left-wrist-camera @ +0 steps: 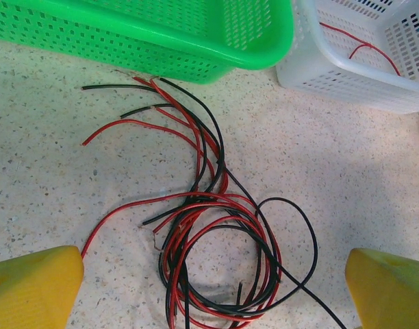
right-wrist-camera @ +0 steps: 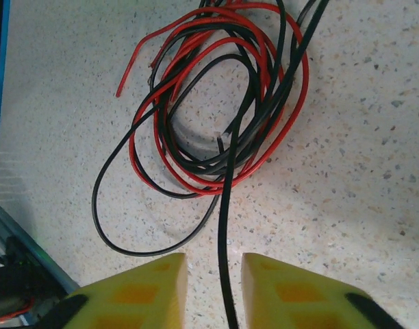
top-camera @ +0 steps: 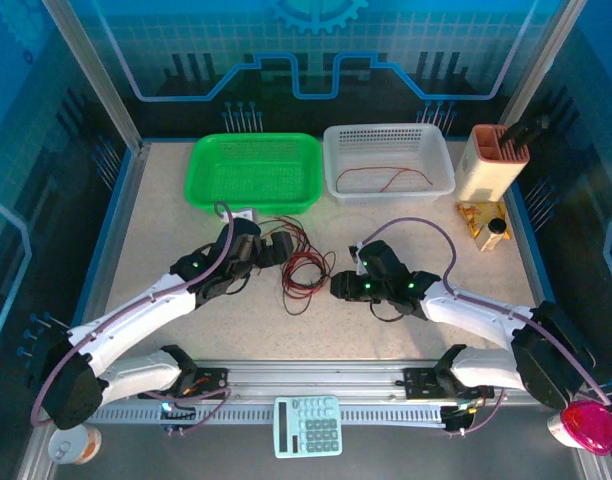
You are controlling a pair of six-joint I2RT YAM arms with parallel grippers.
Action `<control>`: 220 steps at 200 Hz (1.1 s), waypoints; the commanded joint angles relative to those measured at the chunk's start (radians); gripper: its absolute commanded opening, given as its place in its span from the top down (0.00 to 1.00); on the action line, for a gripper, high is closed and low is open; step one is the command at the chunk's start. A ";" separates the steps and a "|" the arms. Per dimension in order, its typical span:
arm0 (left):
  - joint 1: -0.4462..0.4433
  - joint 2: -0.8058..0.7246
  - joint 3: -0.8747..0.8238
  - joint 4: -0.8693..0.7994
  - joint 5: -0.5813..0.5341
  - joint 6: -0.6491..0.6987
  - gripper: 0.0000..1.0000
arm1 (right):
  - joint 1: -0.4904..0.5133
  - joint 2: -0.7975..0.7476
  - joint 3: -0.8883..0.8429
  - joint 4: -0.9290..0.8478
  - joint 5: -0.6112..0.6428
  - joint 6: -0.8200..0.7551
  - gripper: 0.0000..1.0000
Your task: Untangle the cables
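Claw, right: right gripper [right-wrist-camera: 215, 264] is narrowed about one black strand [right-wrist-camera: 225, 226], with a gap seen on each side; nothing is pinched yet.
Claw, left: left gripper [left-wrist-camera: 213, 260] is spread wide, empty, over the cables [top-camera: 304, 272].
Technique: the strand is best drawn out slowly and low, so loops are not tightened.
Surface: speckled table [top-camera: 406, 330]; the cables are coiled mid-table.
Room: green basket [top-camera: 254, 138] and white basket [top-camera: 386, 130] are set behind.

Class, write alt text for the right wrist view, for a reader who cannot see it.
The right gripper, its two yellow fingers narrowly apart, straddles one black cable that runs up into a looped tangle of red and black cables. The tangle lies on a speckled pale table.
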 commanded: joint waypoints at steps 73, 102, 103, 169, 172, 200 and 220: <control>0.005 -0.014 0.008 0.039 0.050 0.019 0.01 | -0.039 0.010 0.365 -0.188 0.003 -0.231 1.00; 0.005 -0.039 -0.012 0.054 0.063 0.039 0.01 | -0.081 0.066 0.564 -0.219 -0.053 -0.298 1.00; 0.005 -0.039 -0.013 0.054 0.063 0.039 0.01 | -0.082 0.069 0.570 -0.220 -0.054 -0.300 1.00; 0.005 -0.098 -0.026 0.075 0.100 0.113 0.01 | -0.097 0.150 0.865 -0.225 -0.139 -0.325 1.00; 0.005 -0.098 -0.025 0.079 0.105 0.117 0.01 | -0.098 0.150 0.873 -0.223 -0.140 -0.324 1.00; 0.005 -0.085 -0.001 0.110 0.142 0.147 0.01 | -0.099 0.152 0.914 -0.222 -0.140 -0.321 1.00; 0.005 -0.064 0.029 0.117 0.147 0.159 0.01 | -0.101 0.149 0.929 -0.216 -0.152 -0.309 1.00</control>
